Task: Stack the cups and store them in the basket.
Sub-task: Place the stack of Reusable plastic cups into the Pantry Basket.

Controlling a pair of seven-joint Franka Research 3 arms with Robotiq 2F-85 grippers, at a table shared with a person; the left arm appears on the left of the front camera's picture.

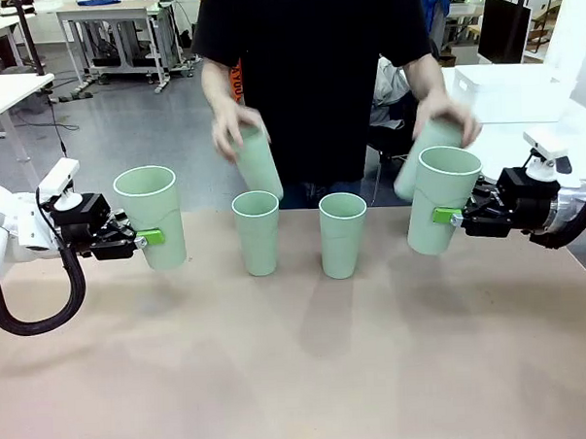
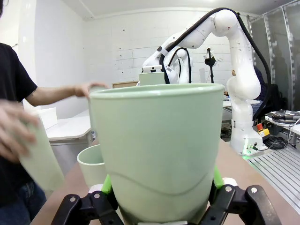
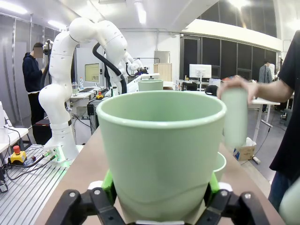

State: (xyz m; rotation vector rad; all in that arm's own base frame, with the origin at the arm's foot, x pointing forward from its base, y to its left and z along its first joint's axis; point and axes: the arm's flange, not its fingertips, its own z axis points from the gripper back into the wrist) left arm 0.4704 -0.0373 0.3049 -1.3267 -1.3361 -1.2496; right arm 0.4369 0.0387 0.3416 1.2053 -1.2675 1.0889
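Flanking the two standing cups (image 1: 257,231), the left hand (image 1: 148,237) pinches the left cup (image 1: 152,216) and the right hand (image 1: 446,215) the right cup (image 1: 443,198), near upright, off the tabletop (image 1: 300,375), mouths up, likely for nesting.

Six pale green cups and one white basket (image 1: 511,93)

Two standing cups (image 1: 257,233) (image 1: 343,235) are upright, side by side, mid-table. The cup at 9 o'clock (image 1: 153,216) and the cup at 3 o'clock (image 1: 444,201) are held up, open ends up. Two tilted cups (image 1: 259,165) (image 1: 427,136) are at 11 and 1 o'clock. The basket is at 2 o'clock.
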